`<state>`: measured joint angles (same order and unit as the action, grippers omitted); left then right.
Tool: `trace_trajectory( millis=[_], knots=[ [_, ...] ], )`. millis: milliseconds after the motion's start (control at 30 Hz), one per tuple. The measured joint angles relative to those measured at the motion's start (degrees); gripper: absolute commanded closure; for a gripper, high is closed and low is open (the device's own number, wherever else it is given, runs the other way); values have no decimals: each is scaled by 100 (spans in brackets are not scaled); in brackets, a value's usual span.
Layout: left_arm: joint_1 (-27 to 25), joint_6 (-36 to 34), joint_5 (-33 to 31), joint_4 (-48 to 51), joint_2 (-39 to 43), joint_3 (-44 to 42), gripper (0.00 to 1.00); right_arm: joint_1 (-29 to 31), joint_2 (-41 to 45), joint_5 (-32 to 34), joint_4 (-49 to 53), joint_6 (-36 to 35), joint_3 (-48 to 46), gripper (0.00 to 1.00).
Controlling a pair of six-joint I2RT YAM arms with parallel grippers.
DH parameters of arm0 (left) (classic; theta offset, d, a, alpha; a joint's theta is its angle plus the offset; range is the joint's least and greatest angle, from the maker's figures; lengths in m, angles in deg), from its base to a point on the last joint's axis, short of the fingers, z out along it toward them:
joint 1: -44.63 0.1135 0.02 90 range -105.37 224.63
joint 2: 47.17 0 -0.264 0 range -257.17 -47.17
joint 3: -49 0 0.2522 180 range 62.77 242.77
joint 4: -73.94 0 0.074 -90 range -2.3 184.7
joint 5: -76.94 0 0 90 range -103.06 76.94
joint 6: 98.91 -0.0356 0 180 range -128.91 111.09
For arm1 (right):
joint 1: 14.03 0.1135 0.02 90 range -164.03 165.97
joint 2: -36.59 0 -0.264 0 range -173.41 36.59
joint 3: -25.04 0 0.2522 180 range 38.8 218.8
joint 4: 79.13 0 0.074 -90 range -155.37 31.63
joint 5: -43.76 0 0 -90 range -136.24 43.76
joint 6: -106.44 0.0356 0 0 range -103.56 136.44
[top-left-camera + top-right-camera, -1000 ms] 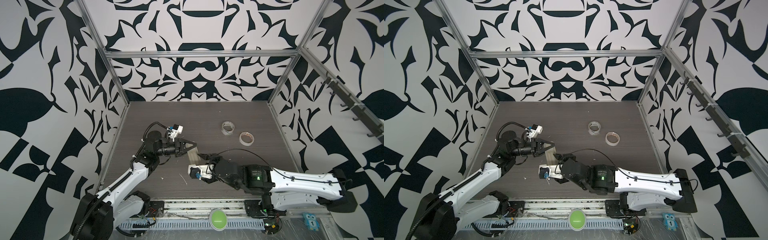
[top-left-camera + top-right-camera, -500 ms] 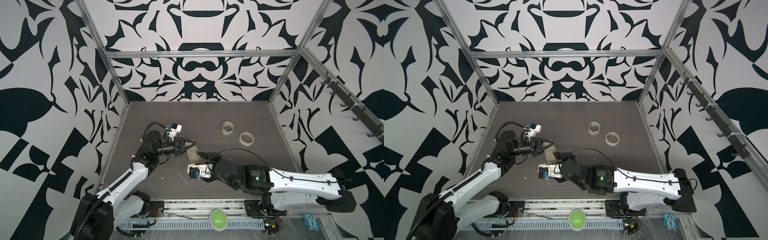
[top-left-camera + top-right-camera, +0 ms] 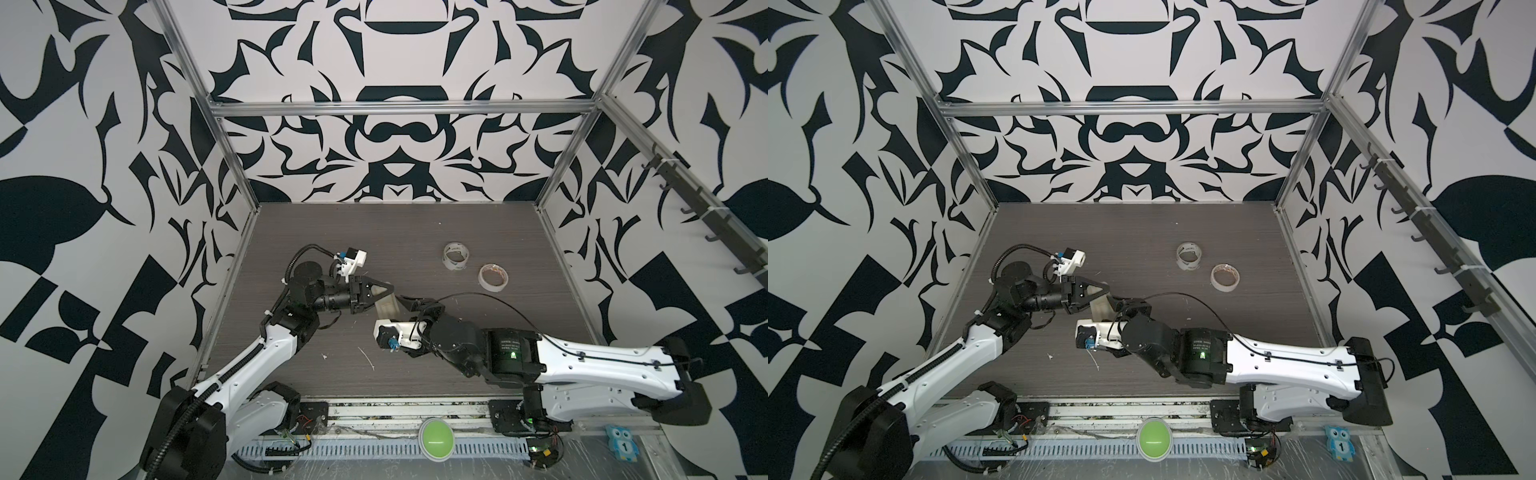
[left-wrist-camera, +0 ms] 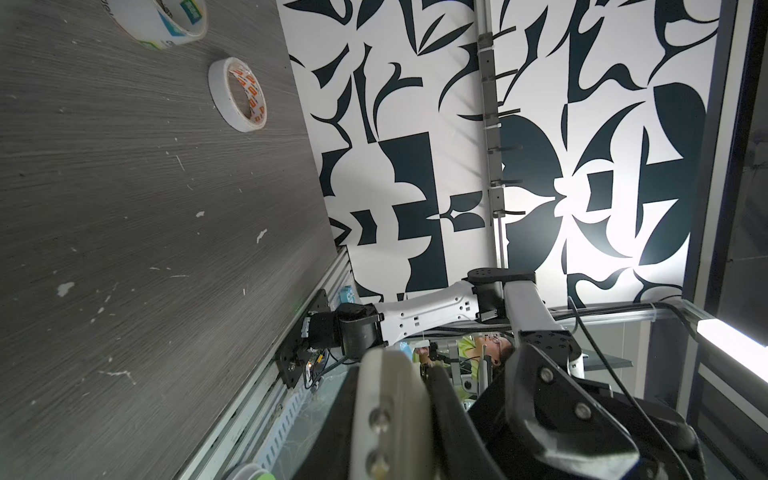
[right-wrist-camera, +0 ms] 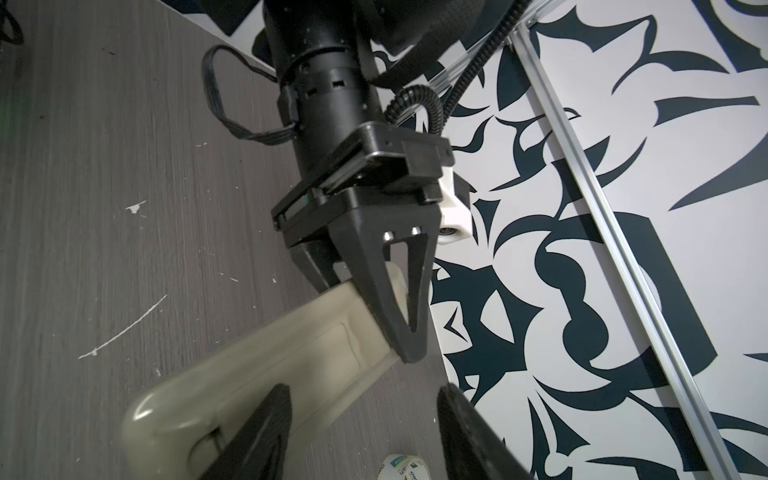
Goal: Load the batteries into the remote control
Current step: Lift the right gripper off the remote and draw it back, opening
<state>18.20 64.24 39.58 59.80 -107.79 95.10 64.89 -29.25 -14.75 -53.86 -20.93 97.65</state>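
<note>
1. In a top view the left gripper [image 3: 392, 289] is clenched on one end of the remote control [image 3: 385, 308], which is held tilted above the table [image 3: 374, 232]; the remote is well to the left of the green-labelled tape roll [image 3: 456, 256] and nearer the front rail than it; the right gripper [image 3: 409, 303] reaches the remote from the roll's side.
2. In a top view the same hold shows, with the left gripper [image 3: 1106, 288] shut on the remote control [image 3: 1100, 309]; the orange-printed tape roll [image 3: 1225, 277] lies flat just beside the green-labelled tape roll [image 3: 1189, 256], apart from it; the right gripper [image 3: 1125, 303] is at the remote's free end, its opening not readable here.
3. In the left wrist view the green-labelled tape roll [image 4: 166, 25] and the orange-printed tape roll [image 4: 239, 93] lie near each other on the table [image 4: 124, 249]; the near parts are blurred and I cannot pick out the remote.
4. In the right wrist view the left gripper [image 5: 399, 332] pinches the remote control [image 5: 291, 365], pale back showing; the right gripper [image 5: 365, 436] is released, jaws standing apart, one finger across the remote's rounded end, the other clear of its edge; the green-labelled tape roll [image 5: 401, 467] lies on the table beyond.
</note>
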Motion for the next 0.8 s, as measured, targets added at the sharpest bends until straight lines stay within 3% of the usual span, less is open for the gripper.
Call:
trace_trajectory(
  millis=[300,600,800],
  knots=[
    [50,39,66,-4,0,0,100,-2,4,-61,42,92,15,38],
    [168,-11,33,-15,15,0,100,-179,74,-509,1233,1523,1207,37],
    [168,-448,20,109,192,0,100,-197,214,-654,1545,1950,1373,37]
  ],
)
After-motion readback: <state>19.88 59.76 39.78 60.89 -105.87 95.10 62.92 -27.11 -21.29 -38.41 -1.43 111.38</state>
